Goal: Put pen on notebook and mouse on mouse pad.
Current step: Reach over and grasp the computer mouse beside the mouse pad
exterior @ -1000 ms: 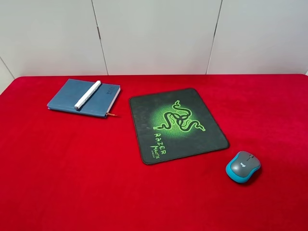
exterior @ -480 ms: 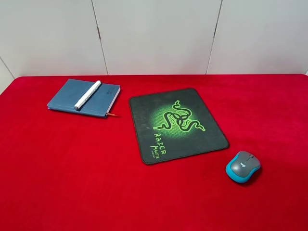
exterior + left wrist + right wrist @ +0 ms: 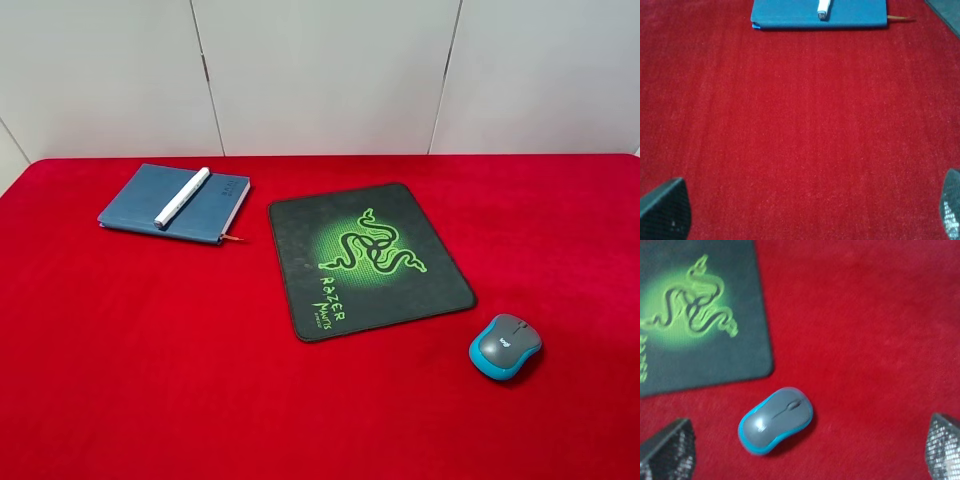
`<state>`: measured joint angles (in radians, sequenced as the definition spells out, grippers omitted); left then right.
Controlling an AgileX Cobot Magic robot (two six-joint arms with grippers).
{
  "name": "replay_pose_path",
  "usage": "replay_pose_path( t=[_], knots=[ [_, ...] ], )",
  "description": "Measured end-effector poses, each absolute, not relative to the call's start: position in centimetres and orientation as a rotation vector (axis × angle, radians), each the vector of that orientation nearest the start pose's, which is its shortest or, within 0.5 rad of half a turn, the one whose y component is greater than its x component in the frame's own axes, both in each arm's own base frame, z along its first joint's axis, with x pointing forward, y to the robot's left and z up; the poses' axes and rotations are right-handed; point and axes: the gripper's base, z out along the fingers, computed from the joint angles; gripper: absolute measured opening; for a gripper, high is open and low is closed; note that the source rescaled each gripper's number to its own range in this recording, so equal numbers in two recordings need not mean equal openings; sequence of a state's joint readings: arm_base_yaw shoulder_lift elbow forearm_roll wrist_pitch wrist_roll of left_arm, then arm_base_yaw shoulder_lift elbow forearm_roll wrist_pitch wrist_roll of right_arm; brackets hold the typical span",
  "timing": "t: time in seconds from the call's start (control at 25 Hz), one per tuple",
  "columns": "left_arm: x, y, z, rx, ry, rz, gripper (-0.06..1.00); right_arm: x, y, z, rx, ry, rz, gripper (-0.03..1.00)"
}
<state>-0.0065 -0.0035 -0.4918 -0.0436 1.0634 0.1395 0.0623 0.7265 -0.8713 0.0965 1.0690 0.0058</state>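
Note:
The white pen (image 3: pixel 183 197) lies diagonally on the slate-blue notebook (image 3: pixel 175 204) at the back left; the left wrist view shows the pen's end (image 3: pixel 823 9) on the notebook (image 3: pixel 790 14). The black mouse pad (image 3: pixel 366 258) with its green emblem lies mid-table. The grey and teal mouse (image 3: pixel 505 346) sits on the red cloth just off the pad's near right corner. In the right wrist view my right gripper (image 3: pixel 806 449) is open and hangs above the mouse (image 3: pixel 776 419), beside the pad (image 3: pixel 700 315). My left gripper (image 3: pixel 807 207) is open over bare cloth, well short of the notebook. Neither arm shows in the exterior view.
A red cloth (image 3: pixel 150 350) covers the whole table, with a white panelled wall (image 3: pixel 320 70) behind its far edge. An orange ribbon (image 3: pixel 901 18) pokes out of the notebook. A corner of the pad (image 3: pixel 947 12) shows in the left wrist view.

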Motion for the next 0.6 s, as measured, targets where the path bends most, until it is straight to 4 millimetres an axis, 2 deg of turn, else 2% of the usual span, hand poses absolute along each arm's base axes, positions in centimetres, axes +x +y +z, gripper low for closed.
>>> replay_pose_path(
  t=[0.2, 0.6],
  knots=[
    [-0.5, -0.3, 27.5, 0.152, 2.045, 0.03, 1.0, 13.9, 2.8, 34.8, -0.107, 2.559, 0.194, 1.0],
    [-0.5, -0.3, 27.5, 0.152, 2.044, 0.031, 1.0, 18.3, 5.3, 30.9, 0.042, 2.847, 0.193, 1.0]
  ],
)
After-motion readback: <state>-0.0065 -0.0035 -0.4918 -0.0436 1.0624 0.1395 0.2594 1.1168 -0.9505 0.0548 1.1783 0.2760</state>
